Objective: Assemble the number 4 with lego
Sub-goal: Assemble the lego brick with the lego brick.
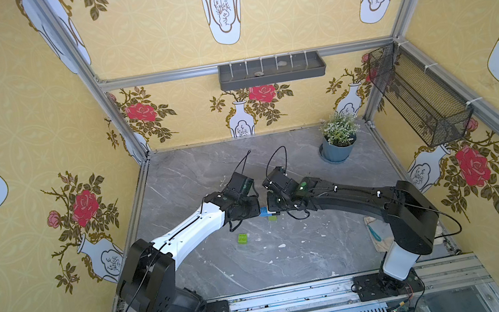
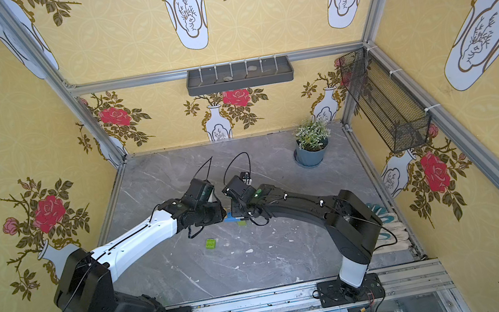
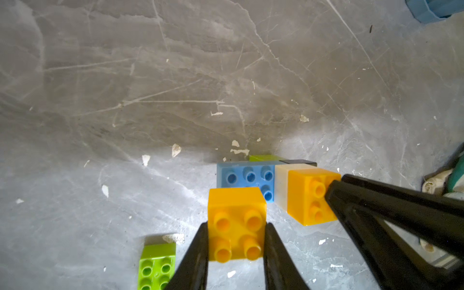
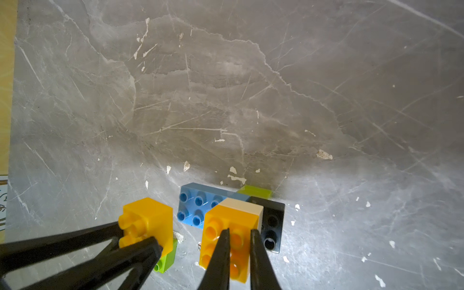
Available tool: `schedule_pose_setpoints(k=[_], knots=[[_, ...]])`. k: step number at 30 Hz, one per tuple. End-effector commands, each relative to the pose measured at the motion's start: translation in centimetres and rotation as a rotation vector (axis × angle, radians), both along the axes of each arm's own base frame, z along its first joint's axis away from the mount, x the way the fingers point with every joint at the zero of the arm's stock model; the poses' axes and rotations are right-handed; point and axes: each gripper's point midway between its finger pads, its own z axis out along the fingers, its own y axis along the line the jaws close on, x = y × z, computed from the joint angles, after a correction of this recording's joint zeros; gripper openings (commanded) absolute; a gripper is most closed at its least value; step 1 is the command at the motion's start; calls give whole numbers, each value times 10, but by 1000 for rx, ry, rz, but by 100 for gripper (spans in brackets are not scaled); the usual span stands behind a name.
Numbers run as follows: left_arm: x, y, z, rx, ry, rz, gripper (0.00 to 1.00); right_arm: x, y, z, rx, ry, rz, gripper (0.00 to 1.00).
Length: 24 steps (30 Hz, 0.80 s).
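The number 4 stands upright on the table as joined lego: a blue bar (image 3: pixel 244 177), white (image 3: pixel 280 185), lime green (image 3: pixel 265 158) and black (image 4: pixel 272 221) squares, and a yellow square (image 4: pixel 218 221) on top. My right gripper (image 4: pixel 240 231) is shut on that yellow square's studs. My left gripper (image 3: pixel 236 226) is shut on a loose yellow brick (image 3: pixel 236 208), held just beside the blue bar. A loose lime green brick (image 1: pixel 242 238) lies on the table nearer the front. In both top views the wrists hide most of the cluster; mostly blue (image 2: pixel 230 220) and lime green show.
A potted plant (image 1: pixel 339 141) stands at the back right of the grey marble table (image 1: pixel 204 177). A black mesh basket (image 1: pixel 418 96) hangs on the right wall and a grey shelf tray (image 1: pixel 272 70) on the back wall. A cloth (image 1: pixel 376 235) lies by the right arm.
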Motion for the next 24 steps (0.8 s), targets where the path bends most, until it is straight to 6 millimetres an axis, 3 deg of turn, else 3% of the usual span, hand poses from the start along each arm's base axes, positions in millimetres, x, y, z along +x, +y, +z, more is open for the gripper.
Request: schedule_pose_setpoints(k=[1, 24], knots=[[0, -8, -4, 6, 14, -57, 24, -44, -41, -43, -189, 217, 49, 14], [0, -5, -20, 142, 58, -98, 23, -47, -46, -49, -189, 245, 40, 14]])
